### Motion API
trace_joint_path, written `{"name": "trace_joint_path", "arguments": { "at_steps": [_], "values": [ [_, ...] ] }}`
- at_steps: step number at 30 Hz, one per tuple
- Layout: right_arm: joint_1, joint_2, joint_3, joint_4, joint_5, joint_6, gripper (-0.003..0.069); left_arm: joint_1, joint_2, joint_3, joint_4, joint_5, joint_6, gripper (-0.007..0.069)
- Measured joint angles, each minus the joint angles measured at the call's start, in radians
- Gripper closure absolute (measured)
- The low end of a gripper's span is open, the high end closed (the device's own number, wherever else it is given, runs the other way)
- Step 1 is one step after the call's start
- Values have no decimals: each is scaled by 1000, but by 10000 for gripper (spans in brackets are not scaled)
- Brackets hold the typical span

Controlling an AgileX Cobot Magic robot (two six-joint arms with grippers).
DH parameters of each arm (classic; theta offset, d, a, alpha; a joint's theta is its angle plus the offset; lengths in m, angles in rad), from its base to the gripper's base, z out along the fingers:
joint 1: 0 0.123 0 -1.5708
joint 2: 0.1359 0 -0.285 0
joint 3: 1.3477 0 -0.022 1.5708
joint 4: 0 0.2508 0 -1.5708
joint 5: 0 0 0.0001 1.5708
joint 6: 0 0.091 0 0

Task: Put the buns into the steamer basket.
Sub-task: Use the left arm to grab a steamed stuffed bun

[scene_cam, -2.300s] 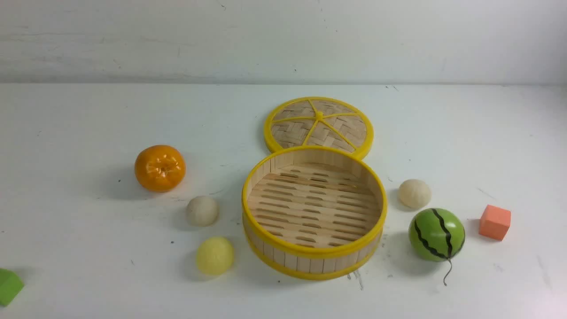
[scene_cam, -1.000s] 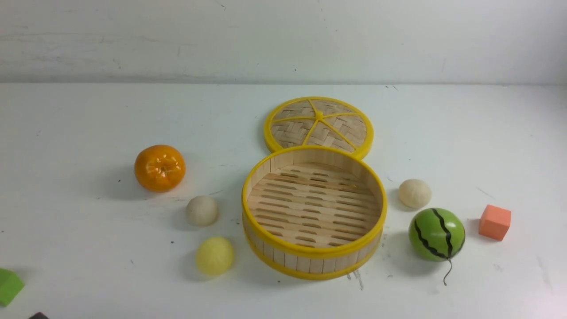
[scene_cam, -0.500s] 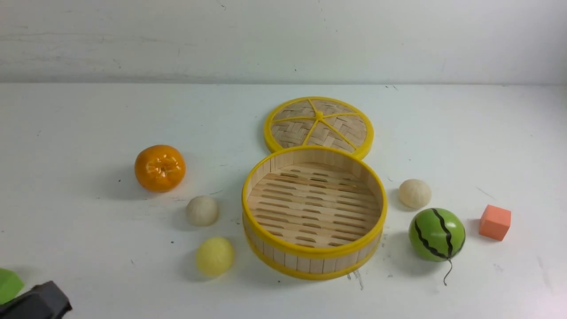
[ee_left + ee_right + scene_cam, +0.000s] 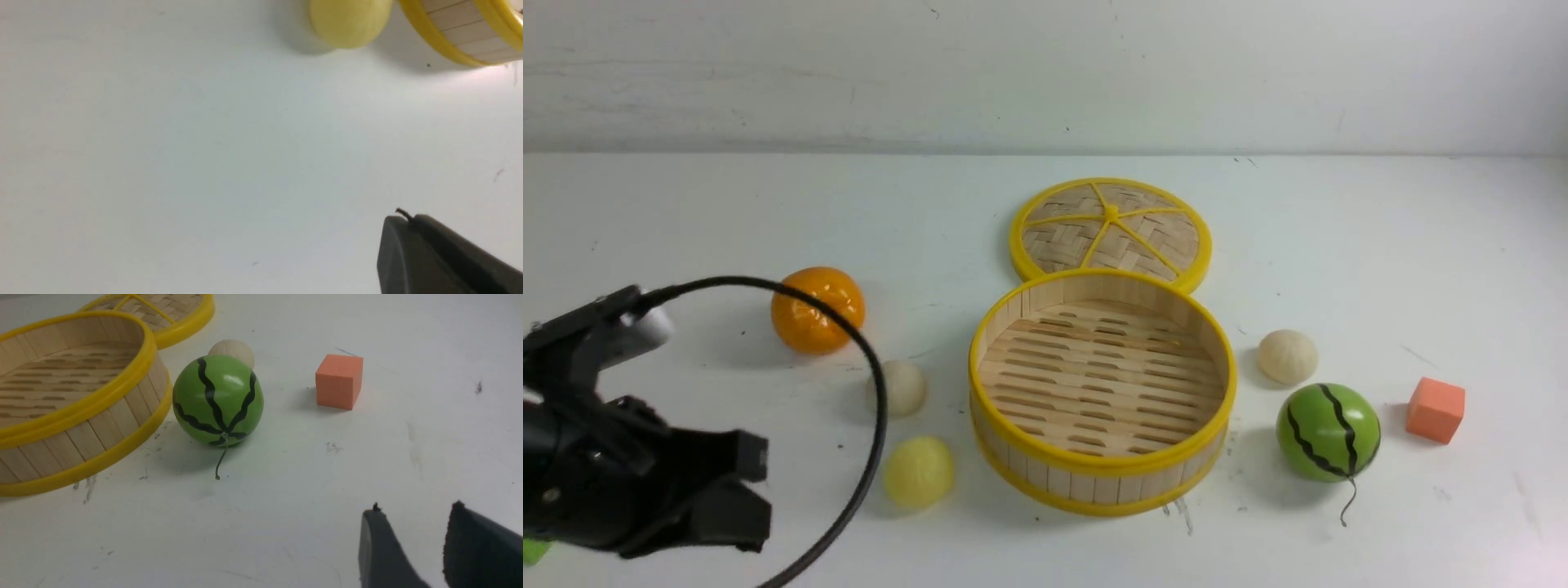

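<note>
Yellow bun (image 4: 347, 20) lay ahead of the left gripper (image 4: 408, 222), fingers clenched, empty; basket (image 4: 449, 28) beside it. Looked like reach step; next: open, straddle bun. Right gripper (image 4: 414, 514) spread, empty.

Three buns (image 4: 919, 471) (image 4: 903, 388) (image 4: 1287, 356), one steamer basket (image 4: 1094, 483)

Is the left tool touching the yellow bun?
Apart. The left wrist view shows a wide stretch of bare table between the left tool and the yellow bun.
</note>
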Motion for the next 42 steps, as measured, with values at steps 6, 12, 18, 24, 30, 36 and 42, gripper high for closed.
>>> {"name": "trace_joint_path", "arguments": {
  "at_steps": [6, 12, 18, 24, 30, 36, 42],
  "values": [
    [0, 0, 0, 0, 0, 0, 420, -263, 118, -116, 62, -49, -25, 638],
    [0, 0, 0, 0, 0, 0, 420, -360, 250, -254, 339, -55, -233, 638],
    [0, 0, 0, 0, 0, 0, 420, -360, 430, -349, 510, -58, -288, 622],
    [0, 0, 0, 0, 0, 0, 420, -360, 553, -424, 550, -54, -293, 500],
    [0, 0, 0, 0, 0, 0, 420, -360, 573, -441, 568, -80, -293, 386],
    [0, 0, 0, 0, 0, 0, 420, -360, 585, -443, 591, -117, -293, 385],
    [0, 0, 0, 0, 0, 0, 420, -360, 621, -443, 610, -133, -293, 389]
  ]
}}
